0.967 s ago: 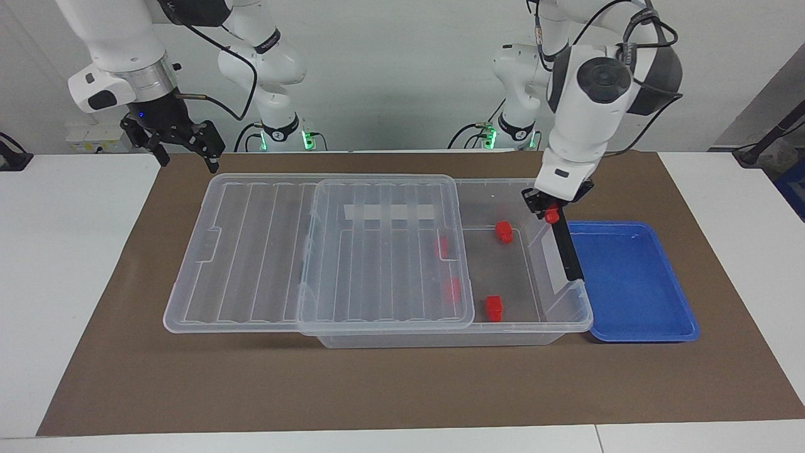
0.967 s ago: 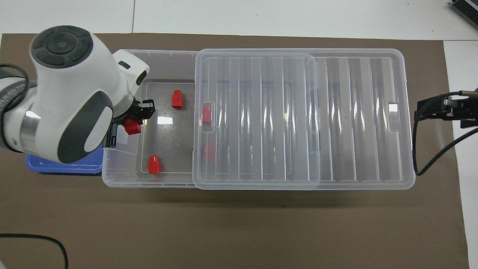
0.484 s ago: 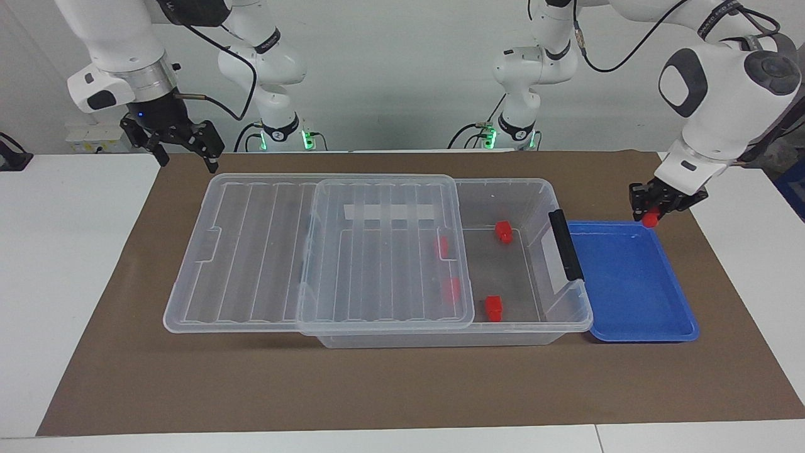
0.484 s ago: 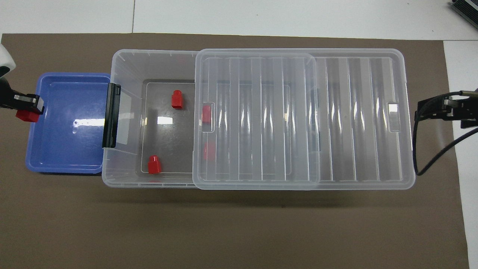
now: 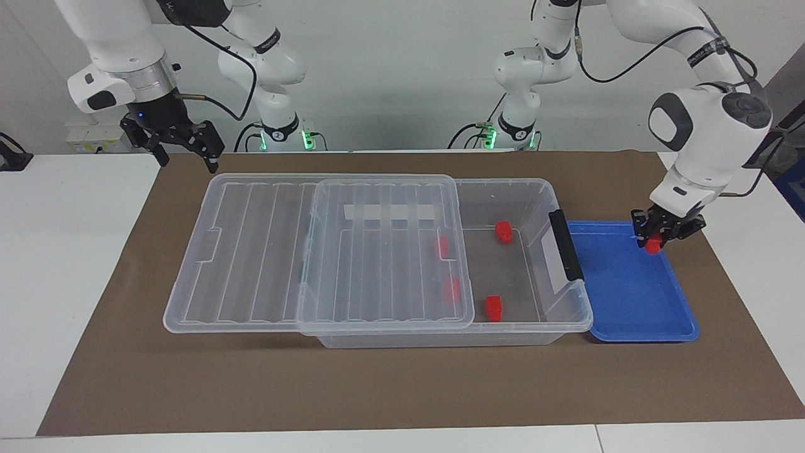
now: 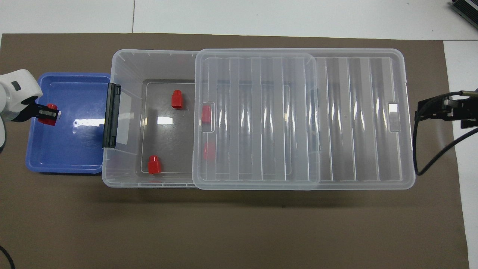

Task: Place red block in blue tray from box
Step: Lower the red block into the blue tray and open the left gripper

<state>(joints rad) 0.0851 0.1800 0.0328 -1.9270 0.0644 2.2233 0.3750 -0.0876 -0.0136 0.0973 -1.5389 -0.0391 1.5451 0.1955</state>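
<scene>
Left tool (image 5: 658, 237) clamped on red block (image 5: 653, 244), block pinched between the fingertips and hanging just below them, over the blue tray (image 5: 622, 296) near its rim at the left arm's end; possibly touching the tray floor, hard to tell. Right tool (image 5: 187, 153) waited, spread wide, holding nothing, above the tabletop (image 5: 377, 384) by the box (image 5: 522, 189) lid (image 5: 251, 251).

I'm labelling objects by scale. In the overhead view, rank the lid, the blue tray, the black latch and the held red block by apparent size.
1. Lid
2. Blue tray
3. Black latch
4. Red block, held over the tray by the left tool
</scene>
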